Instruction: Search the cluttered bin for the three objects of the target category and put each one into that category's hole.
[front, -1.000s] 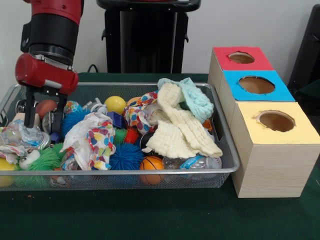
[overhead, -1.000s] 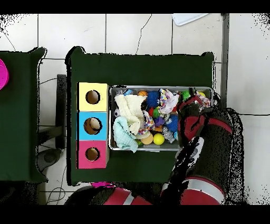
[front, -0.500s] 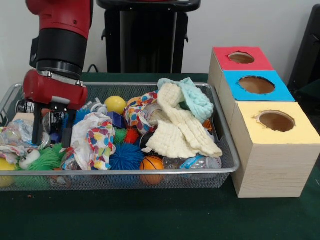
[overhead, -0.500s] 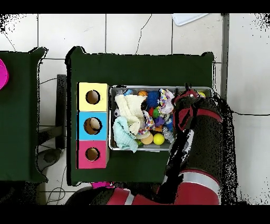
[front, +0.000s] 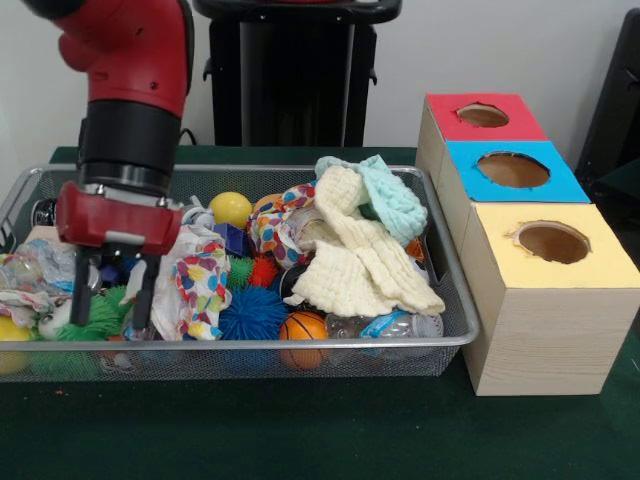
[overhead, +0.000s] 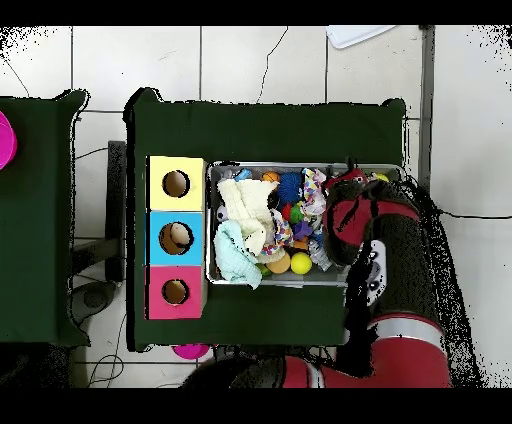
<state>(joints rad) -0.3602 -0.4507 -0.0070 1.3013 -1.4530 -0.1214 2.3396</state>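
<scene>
The hand (front: 113, 300) hangs low in the wire bin (front: 455, 330), its two fingers (front: 143, 298) spread and empty, tips down among the clutter. Between and just below them lies a green spiky ball (front: 95, 318); touching the finger nearer the boxes is a crumpled patterned cloth (front: 190, 280), and on the hand's other side sits crinkled clear plastic (front: 35, 270).

The target category cannot be told from here, so which thing it wants is a guess; the green spiky ball looks the likeliest. The risks as I judge them:

- Closing now may pinch a fold of the patterned cloth along with the ball, dragging cloth out of the bin.
- The soft spikes may give under the fingers, so the ball could slip free on the lift.
- A finger pressing further may catch the wire mesh beneath.
- A blue spiky ball (front: 252, 312) and a small basketball (front: 302, 328) lie beyond the cloth and could be jostled.

The three boxes stand well apart from the hand, past the bin's far end: yellow hole (front: 552, 241), blue hole (front: 513, 169), red hole (front: 483, 115). A dropped carry would fall onto the cream cloth (front: 355, 260).
</scene>
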